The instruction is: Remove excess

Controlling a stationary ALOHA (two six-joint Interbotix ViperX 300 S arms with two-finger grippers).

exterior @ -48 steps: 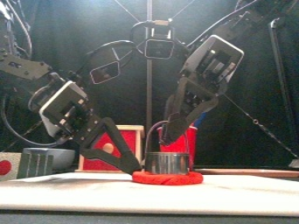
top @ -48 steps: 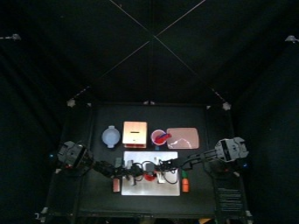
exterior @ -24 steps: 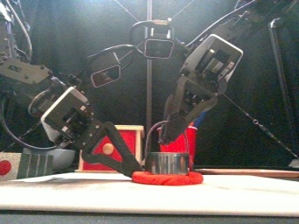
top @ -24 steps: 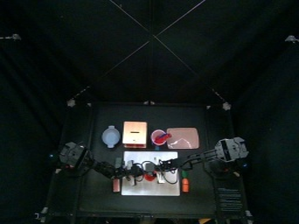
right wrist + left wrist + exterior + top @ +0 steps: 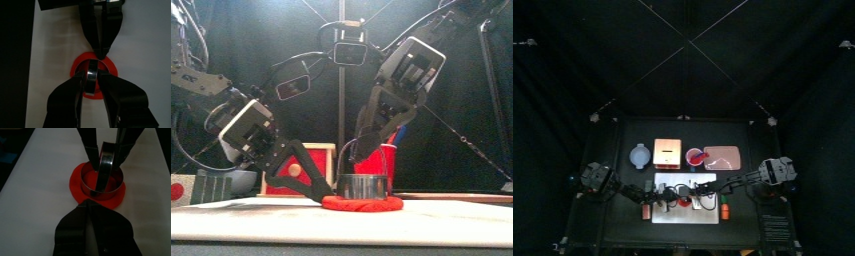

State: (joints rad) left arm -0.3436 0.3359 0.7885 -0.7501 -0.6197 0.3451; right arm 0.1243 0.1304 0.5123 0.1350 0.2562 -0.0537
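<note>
below, steel ring [image 5: 364, 186] on red dough [image 5: 361, 204], right gripper around its handle, left gripper low beside it

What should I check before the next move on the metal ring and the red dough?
1. Metal ring seated on red dough: ok, it stands upright with a red rim showing around it.
2. Left tool at the ring: ok, low beside it on the left.
3. Right tool around the ring's handle: ok, jaws straddle it.
4. Dough on the white mat: ok.
5. Ring cut fully through the dough: cannot tell.
</note>
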